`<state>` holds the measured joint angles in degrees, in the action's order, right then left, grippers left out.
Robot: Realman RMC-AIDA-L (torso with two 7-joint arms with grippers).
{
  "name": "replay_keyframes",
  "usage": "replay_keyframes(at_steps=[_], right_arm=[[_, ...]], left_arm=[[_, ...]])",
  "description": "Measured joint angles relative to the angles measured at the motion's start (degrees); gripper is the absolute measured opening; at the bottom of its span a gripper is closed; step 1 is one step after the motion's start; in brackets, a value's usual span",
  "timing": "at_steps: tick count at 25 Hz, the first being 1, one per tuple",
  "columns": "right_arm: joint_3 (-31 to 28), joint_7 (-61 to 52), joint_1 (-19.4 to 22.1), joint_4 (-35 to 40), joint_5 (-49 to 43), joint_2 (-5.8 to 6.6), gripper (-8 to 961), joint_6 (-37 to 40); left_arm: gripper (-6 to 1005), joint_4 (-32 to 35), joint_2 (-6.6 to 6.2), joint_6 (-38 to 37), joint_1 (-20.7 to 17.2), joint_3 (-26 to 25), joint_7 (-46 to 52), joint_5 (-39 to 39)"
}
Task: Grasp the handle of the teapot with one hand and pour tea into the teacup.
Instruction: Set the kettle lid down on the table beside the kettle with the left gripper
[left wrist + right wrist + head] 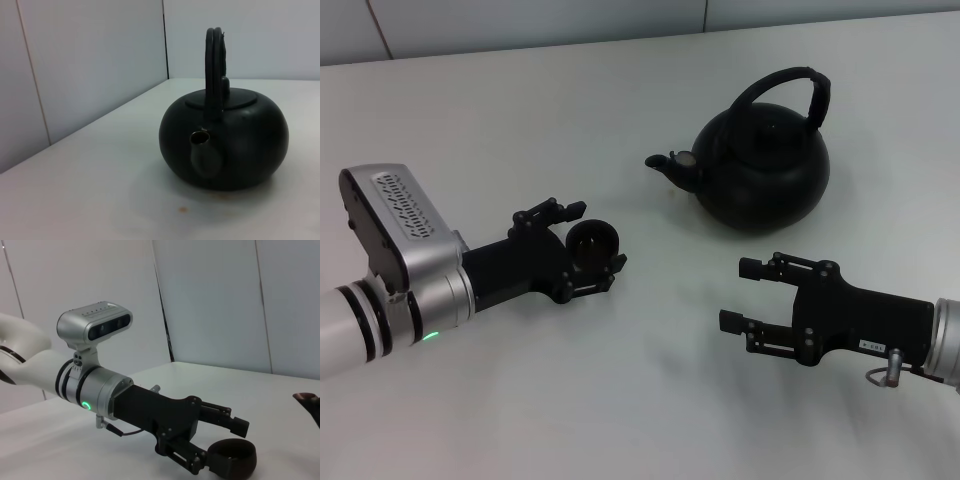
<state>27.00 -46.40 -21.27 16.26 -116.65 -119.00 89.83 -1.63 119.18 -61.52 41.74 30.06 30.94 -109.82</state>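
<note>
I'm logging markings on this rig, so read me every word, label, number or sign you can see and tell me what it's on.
White sticker on the right pincer's black body, head view: dark print, too small to read.
Left arm's silver camera housing: a dotted grille only, no text.
Green ring light on the left arm's wrist: a light, not a sign.
Teapot, teacup, table: no writing visible.
</note>
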Motion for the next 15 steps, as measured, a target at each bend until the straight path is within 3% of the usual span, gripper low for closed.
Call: replay_keyframes(at_steps=[9,15], right_arm=[[-0.03,0.0,0.0,0.08,0.02,0.0,728,-0.25],[-0.02,0.0,-0.01,0.31,0.14,0.0,728,-0.28]], left_arm=[[862,1.65,-0.26,-4.94,-1.97,0.0,0.18,0.05],[862,5.65,-0.49,-12.27,-6.7,-0.11,0.54,0.19]])
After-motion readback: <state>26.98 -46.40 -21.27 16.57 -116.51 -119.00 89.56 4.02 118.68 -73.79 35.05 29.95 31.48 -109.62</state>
